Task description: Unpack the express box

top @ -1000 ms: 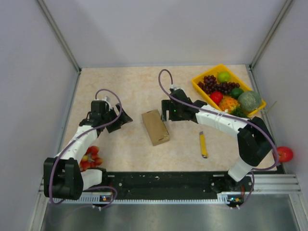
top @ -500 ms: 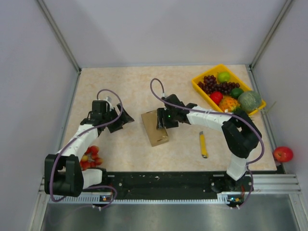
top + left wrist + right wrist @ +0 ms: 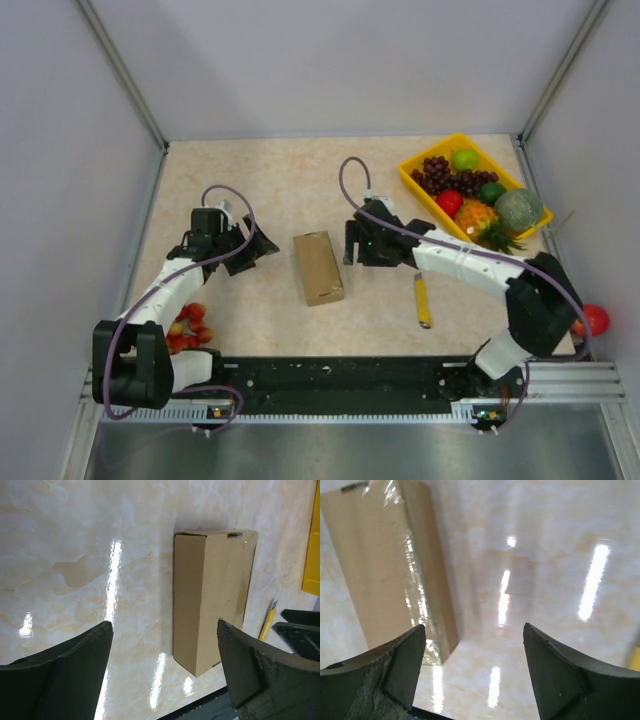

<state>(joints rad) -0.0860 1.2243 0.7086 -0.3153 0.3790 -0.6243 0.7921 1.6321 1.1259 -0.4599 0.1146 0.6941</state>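
Here our small brown cardboard express box (image 3: 318, 267) lies flat and closed mid-counter (image 3: 270, 190) between both claws, touching neither. Our left claw (image 3: 262, 244) and right claw (image 3: 349, 243) both gape, released, holding nothing. We judge the carton light and stiff, though its clear tape looks slick; we would pinch it across the narrow sides. Its contents stay hidden, and we cannot make out the tuck flaps.

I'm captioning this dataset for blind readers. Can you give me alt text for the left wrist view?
A closed brown cardboard express box lies flat on a glossy beige marbled table, framed between the two dark open fingers of the left gripper, which touches nothing. At right, a yellow utility knife and the yellow tray's edge show.
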